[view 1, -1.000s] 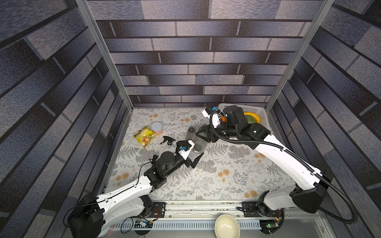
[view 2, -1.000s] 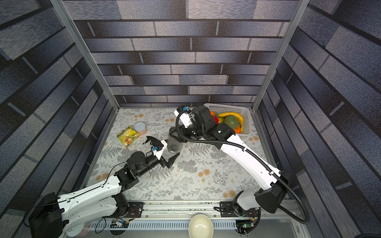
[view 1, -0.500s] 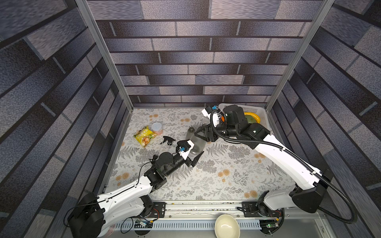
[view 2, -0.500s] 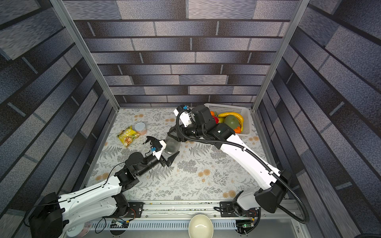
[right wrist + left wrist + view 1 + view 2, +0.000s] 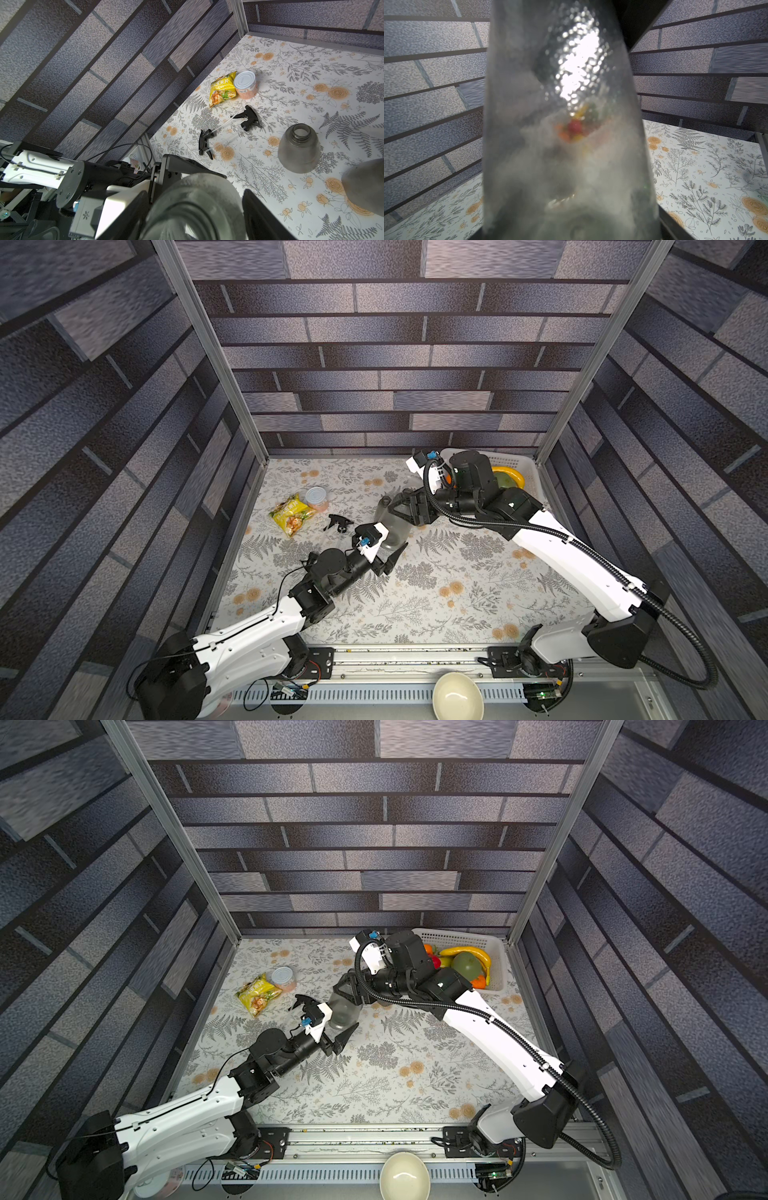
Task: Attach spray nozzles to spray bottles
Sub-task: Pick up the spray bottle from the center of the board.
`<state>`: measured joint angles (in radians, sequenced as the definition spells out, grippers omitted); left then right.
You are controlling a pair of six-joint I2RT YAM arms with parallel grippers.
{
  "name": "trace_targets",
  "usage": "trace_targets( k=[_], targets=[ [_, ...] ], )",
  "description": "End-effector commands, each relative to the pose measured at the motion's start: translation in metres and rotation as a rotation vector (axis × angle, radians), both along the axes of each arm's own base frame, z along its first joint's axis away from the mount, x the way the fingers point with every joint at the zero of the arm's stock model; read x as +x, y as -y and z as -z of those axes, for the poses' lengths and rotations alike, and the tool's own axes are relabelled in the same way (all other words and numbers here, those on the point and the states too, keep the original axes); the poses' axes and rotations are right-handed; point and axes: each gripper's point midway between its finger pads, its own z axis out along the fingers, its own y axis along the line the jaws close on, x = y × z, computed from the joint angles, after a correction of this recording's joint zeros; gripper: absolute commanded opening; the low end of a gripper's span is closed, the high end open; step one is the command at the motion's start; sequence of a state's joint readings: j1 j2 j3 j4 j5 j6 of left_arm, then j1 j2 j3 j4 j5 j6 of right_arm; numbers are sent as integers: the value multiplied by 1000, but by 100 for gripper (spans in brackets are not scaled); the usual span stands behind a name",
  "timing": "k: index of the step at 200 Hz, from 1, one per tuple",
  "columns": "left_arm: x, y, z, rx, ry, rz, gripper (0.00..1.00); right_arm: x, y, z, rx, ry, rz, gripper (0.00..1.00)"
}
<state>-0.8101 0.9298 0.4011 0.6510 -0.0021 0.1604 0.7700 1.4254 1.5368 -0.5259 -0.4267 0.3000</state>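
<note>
We find the held bottle (image 5: 395, 531) (image 5: 343, 1013), smoky grey with its neck open, just left of centre in both top views, flanked from two sides. In the left wrist view it fills the middle of the frame, narrowing toward the top, with blurred red and yellow showing through it. The left gripper (image 5: 390, 545) reaches in from the lower left of the top views, and its jaws press against the bottle's wide lower body on both sides. The right gripper (image 5: 401, 510) comes from the upper right, its jaws either side of the bottle's upper part; we cannot tell whether they press on it or stand just clear. Whether the base touches the floral cloth (image 5: 457, 572) is hidden from us.

A second bottle (image 5: 299, 149) stands upright, neck open, at the right of the right wrist view, and a third bottle (image 5: 363, 182) is cut off by the right edge. Left of them two black spray heads lie on the cloth, apart from every bottle: the upper nozzle (image 5: 251, 118) just below the can (image 5: 246, 85), the lower nozzle (image 5: 204, 142) to its lower left, their clear dip tubes lying between them. A yellow snack bag (image 5: 222, 89) lies right beside the can. In a top view the white basket (image 5: 469, 936) of fruit (image 5: 465, 965) sits at the upper right, and a cream bowl (image 5: 404, 1177) at the bottom edge.
</note>
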Motion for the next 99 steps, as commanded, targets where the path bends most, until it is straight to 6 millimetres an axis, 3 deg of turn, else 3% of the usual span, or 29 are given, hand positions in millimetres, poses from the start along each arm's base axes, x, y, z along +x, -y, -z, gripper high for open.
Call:
trace_targets(
  k=[1,26,49,58,80,99],
  targets=[
    [11,-27,-18,-76,38,-146,82,-5,11,-18,26,30,51,75],
    [15,-65,-31,-143,36,-314,80,17,40,-31,33,105,266,77],
    [9,-98,-54,-180,34,-432,79,33,52,-10,36,82,405,71],
    [5,-111,-62,-198,37,-466,80,37,47,6,37,36,415,62],
    [-6,-134,-81,-216,47,-523,80,41,12,58,-18,-83,365,43],
    [-14,-149,-96,-239,56,-546,80,38,-20,95,-118,-80,344,42]
  ],
)
